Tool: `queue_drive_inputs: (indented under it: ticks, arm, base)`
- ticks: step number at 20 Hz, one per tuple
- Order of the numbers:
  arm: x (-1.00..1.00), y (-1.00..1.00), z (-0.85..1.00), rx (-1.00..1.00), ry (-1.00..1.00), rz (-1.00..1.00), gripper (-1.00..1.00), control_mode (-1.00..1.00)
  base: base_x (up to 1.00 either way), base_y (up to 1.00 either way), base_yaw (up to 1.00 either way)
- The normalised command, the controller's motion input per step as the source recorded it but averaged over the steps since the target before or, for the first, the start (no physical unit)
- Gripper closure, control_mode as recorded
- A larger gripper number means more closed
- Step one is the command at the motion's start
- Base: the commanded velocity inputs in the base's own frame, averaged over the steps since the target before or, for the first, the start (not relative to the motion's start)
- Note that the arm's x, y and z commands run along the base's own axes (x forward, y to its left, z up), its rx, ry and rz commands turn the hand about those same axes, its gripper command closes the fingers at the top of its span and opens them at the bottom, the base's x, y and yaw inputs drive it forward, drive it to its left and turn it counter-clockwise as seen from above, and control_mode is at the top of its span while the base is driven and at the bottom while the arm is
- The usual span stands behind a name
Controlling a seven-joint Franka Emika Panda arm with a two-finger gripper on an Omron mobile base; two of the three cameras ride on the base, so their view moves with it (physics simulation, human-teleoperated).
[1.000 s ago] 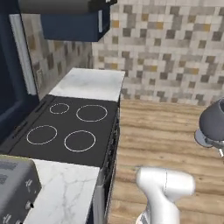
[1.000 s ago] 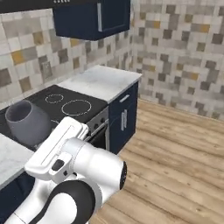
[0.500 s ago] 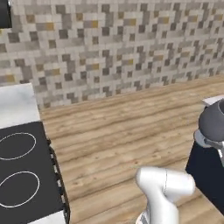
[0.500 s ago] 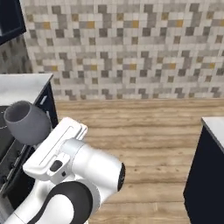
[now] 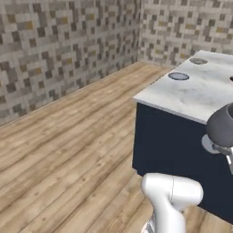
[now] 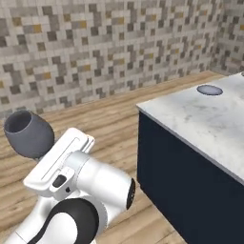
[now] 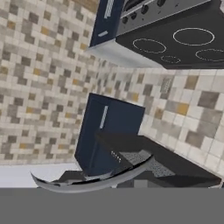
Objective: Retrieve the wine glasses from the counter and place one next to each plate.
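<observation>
Smoky-grey wine glass (image 6: 28,134), rounded bowl tilted, carried aloft at the arm's end above the wooden floor, near side. Two flat round grey plates (image 5: 178,76) (image 5: 198,61) lie apart on the marble island top, far right.

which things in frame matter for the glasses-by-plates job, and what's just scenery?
Job:
- wine glass, carried at the arm's end
- two plates, near and far, on the marble island top

Scenery:
- mosaic tile wall
- wood floor
- stove, hand view
</observation>
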Motion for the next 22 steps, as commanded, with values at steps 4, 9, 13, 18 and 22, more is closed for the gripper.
queue_drive_inputs:
  ticks: [4,9,13,18,22]
  arm:
    - [0.00,0.00,0.00,0.00,0.00,0.00,1.00,1.00]
    - [0.00,0.00,0.00,0.00,0.00,0.00,1.00,1.00]
    - [0.00,0.00,0.00,0.00,0.00,0.00,1.00,1.00]
    - [0.00,0.00,0.00,0.00,0.00,0.00,1.00,1.00]
    - [0.00,0.00,0.00,0.00,0.00,0.00,1.00,1.00]
  base:
    - [0.44,0.47,-0.31]
    - [0.98,1.00,-0.26]
    - [1.00,0.94,-0.21]
    - [1.00,0.86,-0.15]
    - [1.00,0.75,-0.21]
